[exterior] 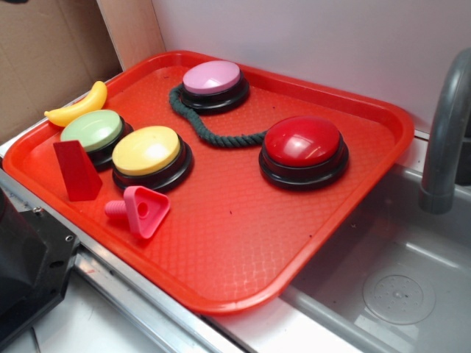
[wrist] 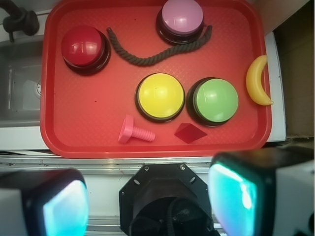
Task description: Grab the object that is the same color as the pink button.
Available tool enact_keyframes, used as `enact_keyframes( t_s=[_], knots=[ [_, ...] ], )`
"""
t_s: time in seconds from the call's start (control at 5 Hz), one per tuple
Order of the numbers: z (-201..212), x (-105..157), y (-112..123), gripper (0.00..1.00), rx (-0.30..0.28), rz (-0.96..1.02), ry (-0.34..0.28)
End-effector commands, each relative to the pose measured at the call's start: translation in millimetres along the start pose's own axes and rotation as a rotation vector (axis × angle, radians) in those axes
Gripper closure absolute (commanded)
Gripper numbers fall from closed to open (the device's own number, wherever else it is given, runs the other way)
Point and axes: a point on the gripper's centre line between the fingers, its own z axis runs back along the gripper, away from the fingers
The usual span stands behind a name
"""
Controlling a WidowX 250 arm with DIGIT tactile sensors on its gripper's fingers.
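Note:
The object, a small bright-pink triangular toy piece (exterior: 141, 209) with a hole and a peg, lies on the red tray (exterior: 243, 220) near its front edge. From the wrist view, this pink piece (wrist: 134, 132) rests on its side below the yellow button. The pink button (exterior: 212, 77), pale lilac on a black base, stands at the tray's far side, and the wrist view has that same button (wrist: 182, 16) at the top. My gripper (wrist: 147, 201) hovers high above, outside the tray's near edge. It is open, its fingers (wrist: 231, 199) wide apart with nothing between them. The exterior view does not show it.
On the tray also stand a red button (exterior: 302, 141), a yellow button (exterior: 146, 150), a green button (exterior: 92, 130) and a dark-red wedge (exterior: 76, 170). A dark rope (exterior: 206, 129) and a banana (exterior: 77, 107) lie there. A sink (exterior: 397, 279) with a faucet (exterior: 441, 132) lies right. The black robot base (wrist: 165, 196) sits below.

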Motion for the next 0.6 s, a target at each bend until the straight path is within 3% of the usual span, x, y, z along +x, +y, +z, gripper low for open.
enact_keyframes(
  t_s=[0.0,0.2,0.4],
  knots=[
    [0.0,0.0,0.0,0.00,0.000,0.000,0.000],
    [-22.9,4.1,-12.4,0.00,-0.015,-0.034,0.015],
    [-48.5,5.4,-25.7,0.00,-0.010,0.011,-0.039]
  ],
)
